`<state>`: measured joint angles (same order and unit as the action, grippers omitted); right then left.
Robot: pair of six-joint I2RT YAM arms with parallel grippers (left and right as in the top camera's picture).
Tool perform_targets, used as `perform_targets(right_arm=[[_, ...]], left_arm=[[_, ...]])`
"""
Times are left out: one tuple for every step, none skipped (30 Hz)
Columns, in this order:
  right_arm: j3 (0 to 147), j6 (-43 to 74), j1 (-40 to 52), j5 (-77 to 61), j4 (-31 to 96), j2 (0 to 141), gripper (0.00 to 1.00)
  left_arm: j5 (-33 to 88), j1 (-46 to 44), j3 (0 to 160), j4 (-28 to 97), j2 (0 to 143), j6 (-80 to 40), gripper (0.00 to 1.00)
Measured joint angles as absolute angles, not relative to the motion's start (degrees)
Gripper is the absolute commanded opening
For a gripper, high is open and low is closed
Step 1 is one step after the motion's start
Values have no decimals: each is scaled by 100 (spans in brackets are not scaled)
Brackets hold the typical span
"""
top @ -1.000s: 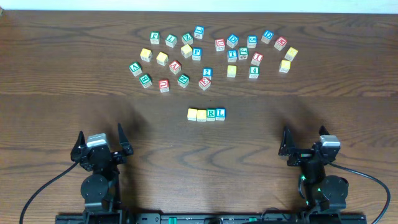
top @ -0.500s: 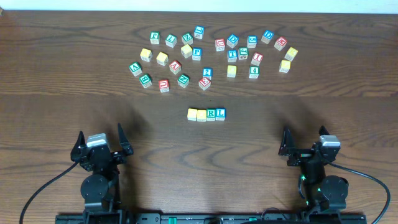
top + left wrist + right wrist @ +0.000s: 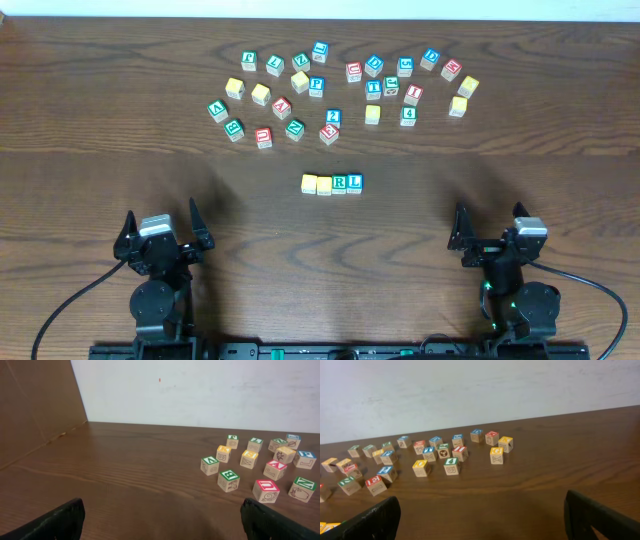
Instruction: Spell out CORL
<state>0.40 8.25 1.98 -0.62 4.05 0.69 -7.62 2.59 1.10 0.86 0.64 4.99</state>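
A row of alphabet blocks lies at the table's middle: two yellow-topped blocks on the left, then a green R block and a blue L block. The letters on the two yellow ones cannot be read. My left gripper is open and empty near the front left edge; its dark fingertips frame the left wrist view. My right gripper is open and empty near the front right edge, with nothing between its fingers in the right wrist view.
Several loose letter blocks are scattered across the far part of the table, a left cluster and a right cluster. They also show in the left wrist view and the right wrist view. A white wall stands behind.
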Motion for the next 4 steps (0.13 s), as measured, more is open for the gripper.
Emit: perform_targets(right_arm=[[40, 825, 198, -62, 405, 69, 99], [40, 825, 198, -62, 405, 69, 99], [40, 827, 198, -62, 405, 69, 99], [40, 825, 198, -62, 405, 69, 99]], left_arm=[[-760, 259, 110, 86, 64, 497, 98], [-762, 259, 110, 86, 64, 497, 98], [-762, 259, 110, 86, 64, 497, 98], [-762, 259, 110, 86, 64, 499, 98]])
